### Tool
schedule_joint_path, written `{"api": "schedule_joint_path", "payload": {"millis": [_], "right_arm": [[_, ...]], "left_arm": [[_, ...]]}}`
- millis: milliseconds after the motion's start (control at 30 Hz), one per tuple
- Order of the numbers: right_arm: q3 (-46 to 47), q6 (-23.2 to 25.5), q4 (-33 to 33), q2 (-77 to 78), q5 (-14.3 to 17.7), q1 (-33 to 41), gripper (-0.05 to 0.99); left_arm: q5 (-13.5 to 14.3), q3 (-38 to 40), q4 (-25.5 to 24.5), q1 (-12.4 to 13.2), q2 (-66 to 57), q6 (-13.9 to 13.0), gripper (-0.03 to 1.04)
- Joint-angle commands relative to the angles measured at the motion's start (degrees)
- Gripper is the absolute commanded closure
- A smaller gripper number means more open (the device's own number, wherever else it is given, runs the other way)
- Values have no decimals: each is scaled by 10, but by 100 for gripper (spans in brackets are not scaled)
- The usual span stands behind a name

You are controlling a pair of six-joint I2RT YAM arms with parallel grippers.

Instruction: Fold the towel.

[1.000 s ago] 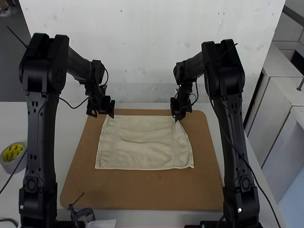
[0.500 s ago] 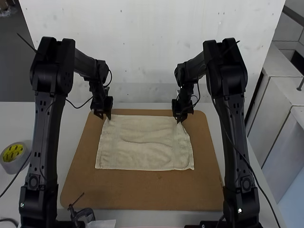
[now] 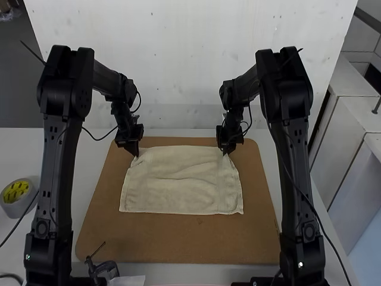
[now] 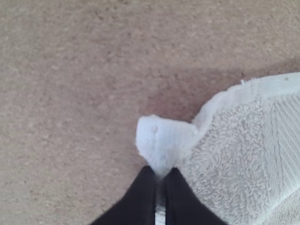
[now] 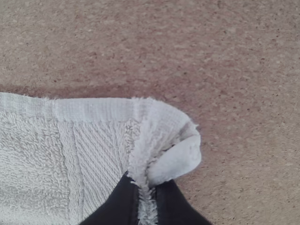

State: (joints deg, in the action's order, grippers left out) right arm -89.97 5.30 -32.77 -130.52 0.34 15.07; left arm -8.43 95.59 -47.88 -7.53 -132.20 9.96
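High view: see pale towel [image 3: 181, 187] lying spread on brown board [image 3: 178, 238] atop bench [image 3: 18, 155], w/ soft wrinkles running side to side across mid & R side flaring out a bit twd near R corner. At far L corner, see L gripper [image 3: 136, 154], touching cloth; at far R corner, same w/ R gripper [image 3: 225, 152]. Can spot tape roll [image 3: 16, 193] on bench, L of board & beyond L arm [image 3: 56, 167], plus small clamp [image 3: 106, 269] at near L edge of board, w/ scrap of white paper [image 3: 128, 280] just beside. L wrist view: see black fingers [image 4: 139, 194] closed on towel corner, pinching cloth btwn tips, w/ blunt white tab of hem poking out past grip & ribbed band nearby in the terry. Brown board visible around corner. R wrist view: see fingers [image 5: 117, 201] gripping other far corner, cloth squeezed btwn them in gathered strip, w/ hem curled over into small rounded loop just past tips. Can make out hem running straight away from grip, w/ ribbed band alongside terry, all against board.
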Motion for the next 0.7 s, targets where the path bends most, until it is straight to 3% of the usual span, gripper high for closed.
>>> {"api": "schedule_joint_path", "payload": {"millis": [0,500,667], "right_arm": [[15,-4,26,38,60,-17,92],[94,0,207,143,59,-19,92],[121,-3,228,163,57,-20,92]], "left_arm": [[-20,-5,1,-7,56,19,100],[-17,-1,43,-1,162,67,100],[-19,-4,45,-4,174,66,100]]}}
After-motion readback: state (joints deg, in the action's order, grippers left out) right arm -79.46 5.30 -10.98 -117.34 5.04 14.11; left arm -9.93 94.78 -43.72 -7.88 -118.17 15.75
